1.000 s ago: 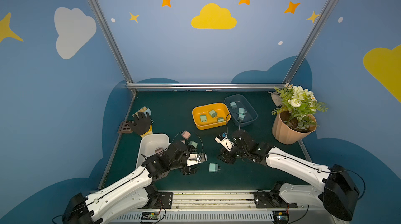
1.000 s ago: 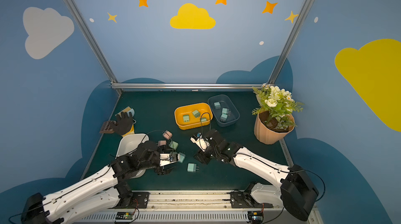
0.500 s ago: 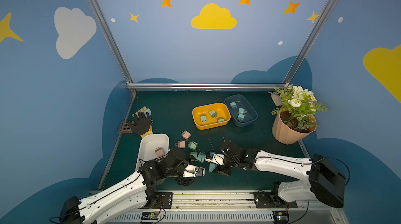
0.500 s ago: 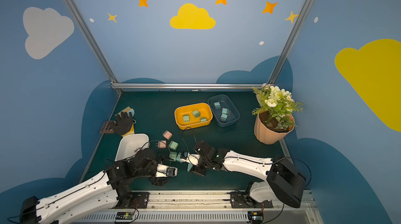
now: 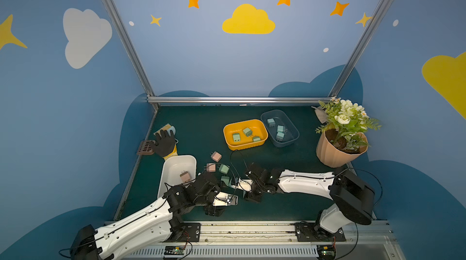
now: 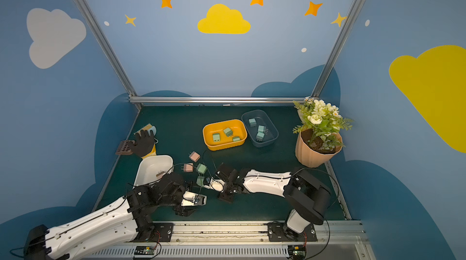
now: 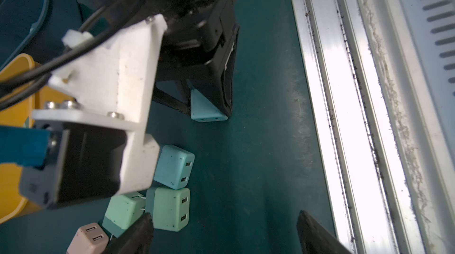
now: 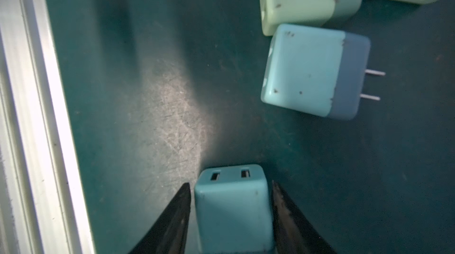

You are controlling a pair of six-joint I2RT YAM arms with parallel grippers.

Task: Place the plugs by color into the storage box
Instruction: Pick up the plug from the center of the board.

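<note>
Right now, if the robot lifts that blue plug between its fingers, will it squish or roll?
Probably not squish: the blue plug looks like a hard plastic cube. It likely won't roll, since its sides are flat. It might slip a bit, because its shell looks smooth and the right gripper has thin tips.

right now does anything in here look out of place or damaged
Yes: a black glove lies across a brush and a brown grate at the table's left edge, unrelated to the sorting. The loose teal plug in the right wrist view shows dark chips and specks.
</note>
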